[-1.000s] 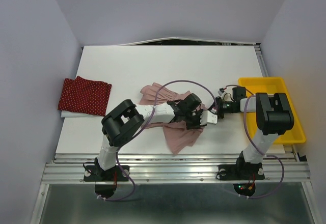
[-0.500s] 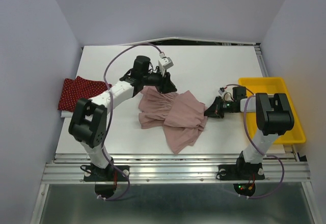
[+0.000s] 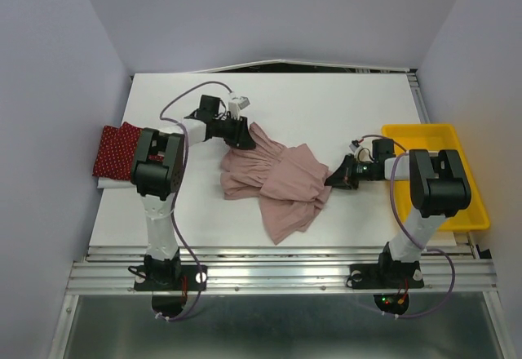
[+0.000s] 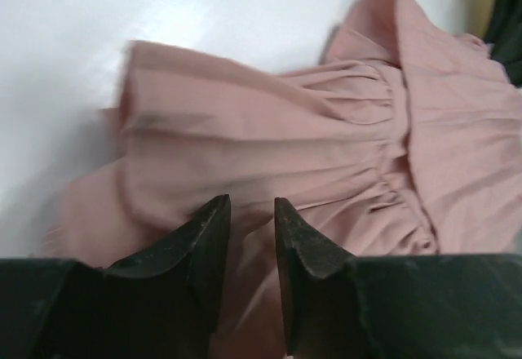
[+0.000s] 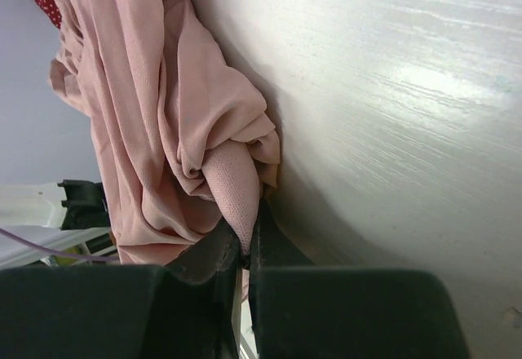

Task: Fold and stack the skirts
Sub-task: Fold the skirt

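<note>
Two arms of mine work over the white worktop [image 3: 326, 106]. At its far left edge lies the dark red dotted skirt [image 3: 114, 153], folded flat, partly hidden behind my left arm. That arm rises from its base at the near edge, bends at the elbow beside the red skirt, and runs its forearm away and to the right. My left pincer [image 3: 241, 130] sits at the far left corner of the pink skirt [image 3: 277, 183]. From the wrist, its fingers [image 4: 204, 237] stand a little apart with nothing between them, just over the gathered pink cloth.

The pink skirt lies crumpled in the middle of the worktop, well apart from the red one. At its right edge my right pincer [image 3: 334, 175] is pressed together on a bunched fold of it, low against the worktop. My right forearm stretches leftward from a raised elbow that stands in front of the yellow tray [image 3: 424, 129].
</note>
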### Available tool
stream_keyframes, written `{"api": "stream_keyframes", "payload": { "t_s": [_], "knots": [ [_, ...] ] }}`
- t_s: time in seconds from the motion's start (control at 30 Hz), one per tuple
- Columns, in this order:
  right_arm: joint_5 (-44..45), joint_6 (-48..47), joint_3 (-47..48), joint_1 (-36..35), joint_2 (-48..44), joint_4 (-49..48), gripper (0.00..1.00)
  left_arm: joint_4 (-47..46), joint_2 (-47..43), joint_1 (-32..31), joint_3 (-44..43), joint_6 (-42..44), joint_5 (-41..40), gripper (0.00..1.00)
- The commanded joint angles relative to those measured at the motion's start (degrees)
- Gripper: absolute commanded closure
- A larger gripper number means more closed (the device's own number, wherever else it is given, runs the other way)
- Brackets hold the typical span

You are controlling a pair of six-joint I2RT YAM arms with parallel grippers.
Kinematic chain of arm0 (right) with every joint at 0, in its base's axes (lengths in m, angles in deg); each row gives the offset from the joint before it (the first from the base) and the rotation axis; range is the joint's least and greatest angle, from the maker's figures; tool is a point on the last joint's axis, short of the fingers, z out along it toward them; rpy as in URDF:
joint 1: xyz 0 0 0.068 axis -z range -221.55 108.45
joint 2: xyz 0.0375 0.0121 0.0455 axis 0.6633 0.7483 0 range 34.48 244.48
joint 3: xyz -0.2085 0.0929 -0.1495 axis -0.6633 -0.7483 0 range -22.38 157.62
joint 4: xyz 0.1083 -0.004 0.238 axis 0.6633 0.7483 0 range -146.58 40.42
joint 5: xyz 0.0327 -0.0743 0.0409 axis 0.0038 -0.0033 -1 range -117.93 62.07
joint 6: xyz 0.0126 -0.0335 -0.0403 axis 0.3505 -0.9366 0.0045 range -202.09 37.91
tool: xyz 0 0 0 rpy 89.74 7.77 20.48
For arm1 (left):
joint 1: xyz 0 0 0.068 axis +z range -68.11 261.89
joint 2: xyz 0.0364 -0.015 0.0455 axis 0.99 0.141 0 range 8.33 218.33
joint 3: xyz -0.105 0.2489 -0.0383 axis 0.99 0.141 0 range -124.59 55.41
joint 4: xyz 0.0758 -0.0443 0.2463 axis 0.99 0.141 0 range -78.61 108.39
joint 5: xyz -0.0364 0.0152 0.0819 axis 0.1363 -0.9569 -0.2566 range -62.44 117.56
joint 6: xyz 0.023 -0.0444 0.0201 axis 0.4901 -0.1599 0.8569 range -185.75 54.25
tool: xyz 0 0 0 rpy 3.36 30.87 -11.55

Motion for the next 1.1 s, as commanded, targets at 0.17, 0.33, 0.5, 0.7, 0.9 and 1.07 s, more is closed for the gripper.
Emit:
{"api": "stream_keyframes", "payload": {
  "t_s": [0.17,0.33,0.5,0.7,0.9,1.07],
  "knots": [
    [3.95,-1.86,-0.16,0.16,-2.21,1.31,0.99,27.06,-28.75,-6.40,2.93,42.17,-17.22,0.44],
    [3.95,-2.12,-0.17,0.16,-1.59,1.40,0.99,27.98,-44.13,-22.56,20.78,48.55,-27.31,0.43],
    [3.95,-2.65,0.18,0.16,-0.98,1.66,0.99,22.80,-49.44,-38.38,30.56,44.88,-30.85,0.39],
    [4.21,-3.44,0.98,0.16,-0.28,2.89,0.99,14.91,-42.23,-46.40,31.09,37.75,-33.39,0.31],
    [4.48,-4.23,1.42,0.16,-0.62,3.94,0.99,6.64,-35.46,-50.98,32.06,34.15,-35.15,0.31],
    [4.91,-4.58,1.07,0.16,-0.80,4.03,0.99,4.24,-28.27,-50.98,31.45,34.32,-36.65,0.46]
  ]
}}
